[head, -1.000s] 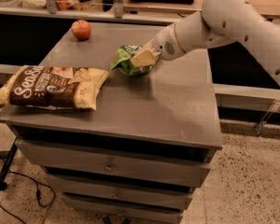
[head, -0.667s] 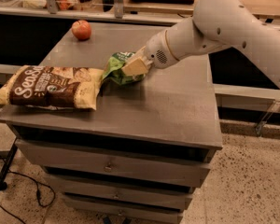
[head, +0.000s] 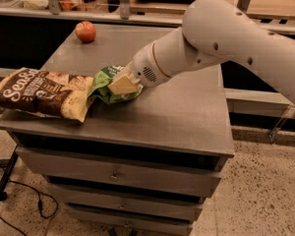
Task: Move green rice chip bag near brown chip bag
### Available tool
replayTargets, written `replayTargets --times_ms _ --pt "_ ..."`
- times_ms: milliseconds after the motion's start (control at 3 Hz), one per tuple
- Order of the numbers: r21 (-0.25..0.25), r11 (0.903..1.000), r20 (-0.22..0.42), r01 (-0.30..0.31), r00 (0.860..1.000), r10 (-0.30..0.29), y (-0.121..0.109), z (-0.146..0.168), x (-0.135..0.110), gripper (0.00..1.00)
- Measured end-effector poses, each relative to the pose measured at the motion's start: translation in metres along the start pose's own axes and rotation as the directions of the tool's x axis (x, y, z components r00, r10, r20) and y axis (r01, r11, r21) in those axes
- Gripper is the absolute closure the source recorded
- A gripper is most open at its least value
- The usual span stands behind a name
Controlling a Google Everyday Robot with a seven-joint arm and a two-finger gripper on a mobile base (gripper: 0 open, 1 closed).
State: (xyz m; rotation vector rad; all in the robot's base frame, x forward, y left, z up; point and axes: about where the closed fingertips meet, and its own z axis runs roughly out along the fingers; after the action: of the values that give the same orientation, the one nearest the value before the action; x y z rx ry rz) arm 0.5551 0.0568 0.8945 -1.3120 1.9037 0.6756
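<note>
The green rice chip bag (head: pixel 106 86) is small, bright green and crinkly. It lies at the grey cabinet top's left middle, touching the right end of the brown chip bag (head: pixel 42 93). The brown bag lies flat at the front left corner, dark brown with white "Sea S" lettering and pale yellow ends. My gripper (head: pixel 122 84), at the end of the white arm (head: pixel 226 43) reaching in from the right, is shut on the green bag, its pale fingers (head: pixel 123 86) pressed over the bag's right part.
A red apple (head: pixel 85 31) sits at the back left corner of the cabinet top (head: pixel 182 117). Drawers (head: pixel 118 173) run down the cabinet's front. A black cable (head: pixel 19 200) lies on the speckled floor at the left. Shelving stands behind the cabinet.
My gripper has carried the green bag leftward and toward the front, from the middle of the top to the brown bag's right end. The brown bag has been nudged slightly leftward; the apple has not moved.
</note>
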Motion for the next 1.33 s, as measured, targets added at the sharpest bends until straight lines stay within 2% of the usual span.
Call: replayTargets --times_ms 333,667,1333 --pt "0.025 0.9997 -0.015 -0.005 1.0 0.005 0.019 -0.003 -0.004 0.83" --pt "0.041 0.9991 -0.018 -0.008 1.0 0.009 0.035 -0.013 -0.005 0.59" --pt "0.01 1.0 -0.017 0.001 1.0 -0.001 0.046 -0.033 0.001 0.12"
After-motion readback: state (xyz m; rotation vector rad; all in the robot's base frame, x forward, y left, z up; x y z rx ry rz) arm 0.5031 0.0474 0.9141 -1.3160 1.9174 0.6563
